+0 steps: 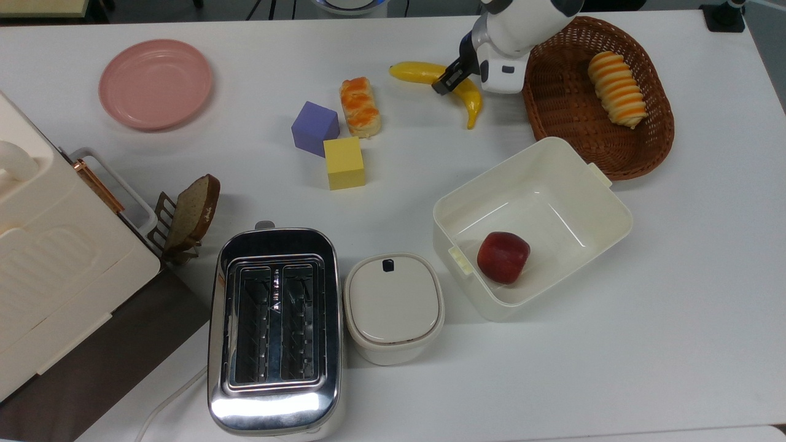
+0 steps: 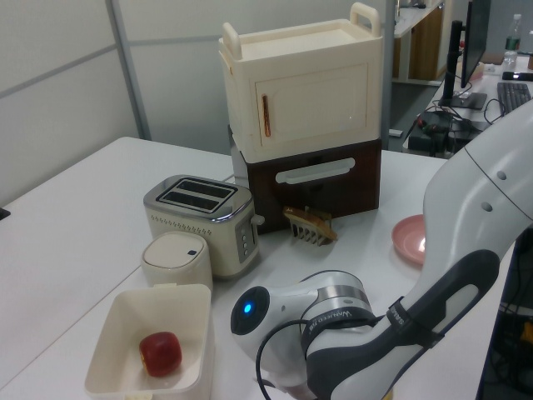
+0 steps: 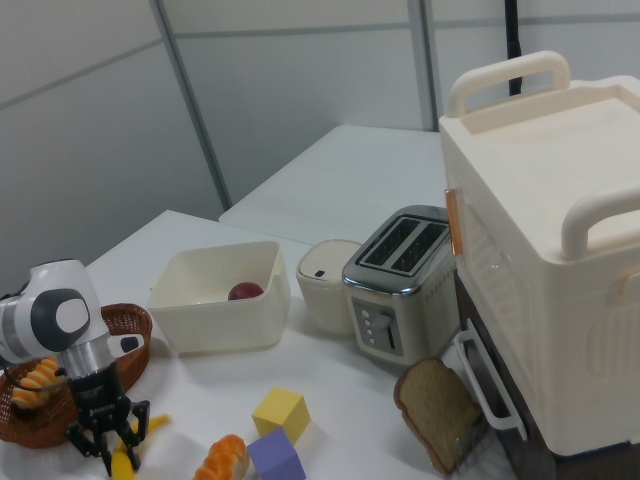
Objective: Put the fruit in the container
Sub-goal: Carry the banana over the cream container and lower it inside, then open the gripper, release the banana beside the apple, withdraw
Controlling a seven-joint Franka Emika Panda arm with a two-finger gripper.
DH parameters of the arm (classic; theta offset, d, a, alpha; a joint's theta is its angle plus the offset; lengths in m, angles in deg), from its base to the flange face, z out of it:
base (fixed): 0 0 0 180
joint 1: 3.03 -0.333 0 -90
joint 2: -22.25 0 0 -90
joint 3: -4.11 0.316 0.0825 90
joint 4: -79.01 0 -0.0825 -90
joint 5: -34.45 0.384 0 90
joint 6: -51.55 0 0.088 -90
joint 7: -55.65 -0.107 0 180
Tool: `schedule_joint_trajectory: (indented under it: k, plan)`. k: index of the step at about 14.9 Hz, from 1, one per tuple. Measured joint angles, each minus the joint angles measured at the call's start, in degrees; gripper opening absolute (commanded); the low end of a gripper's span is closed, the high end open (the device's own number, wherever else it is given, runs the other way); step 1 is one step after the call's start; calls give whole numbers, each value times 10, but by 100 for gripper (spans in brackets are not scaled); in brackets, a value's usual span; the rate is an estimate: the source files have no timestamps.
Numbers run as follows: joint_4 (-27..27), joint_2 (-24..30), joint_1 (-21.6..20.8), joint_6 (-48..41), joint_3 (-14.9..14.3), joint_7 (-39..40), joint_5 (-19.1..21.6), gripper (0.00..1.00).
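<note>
Top view: a white table (image 1: 645, 344) is seen from above. The banana (image 1: 424, 72) lies near the far edge, between a glazed pastry (image 1: 360, 106) on the top view's left and a wicker basket (image 1: 552, 116) on its right, which holds a striped roll (image 1: 617, 88). The gripper (image 1: 452, 78) is lowered over the banana's middle, its dark fingers spread apart on either side of the fruit. The tub (image 1: 605, 212) stands nearer the camera, well apart from the banana, with an apple (image 1: 503, 257) inside. Bare tabletop lies between banana and tub. A purple block (image 1: 314, 128) and a yellow block (image 1: 344, 162) sit beside the pastry.

Left view: the arm (image 2: 400, 333) fills the foreground. The tub (image 2: 117, 333) with the apple (image 2: 160, 353) is at the left view's lower left, beside a lidded box (image 2: 176, 258) and a toaster (image 2: 200, 218).

Right view: the gripper (image 3: 108, 428) is seen with fingers splayed over the banana (image 3: 124, 462), just beside the basket (image 3: 135, 330). The tub (image 3: 215, 320) stands beyond, across open table.
</note>
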Motion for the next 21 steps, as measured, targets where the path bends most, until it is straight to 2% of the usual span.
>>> schedule_joint_trajectory:
  k: [4, 6, 8, 9, 11, 14, 15, 16, 17, 18, 21]
  plan:
    - [18, 14, 6, 0, -5, -22, 0, 6]
    - [52, 37, 13, -7, -23, -24, -1, 6]
    - [112, 49, 16, -15, -43, -39, 0, 7]
    - [160, 52, 17, -20, -53, -65, 0, 9]
    - [214, 48, 18, -15, -59, -145, 1, 11]
    - [275, 15, 18, 45, -65, -300, 1, 15]
    - [292, -9, 18, 76, -66, -357, 1, 24]
    - [311, -37, 18, 107, -67, -411, 1, 47]
    - [333, -66, 18, 130, -67, -460, 1, 85]
    - [356, -94, 18, 143, -67, -501, 0, 100]
    - [403, -143, 18, 149, -68, -590, 0, 100]
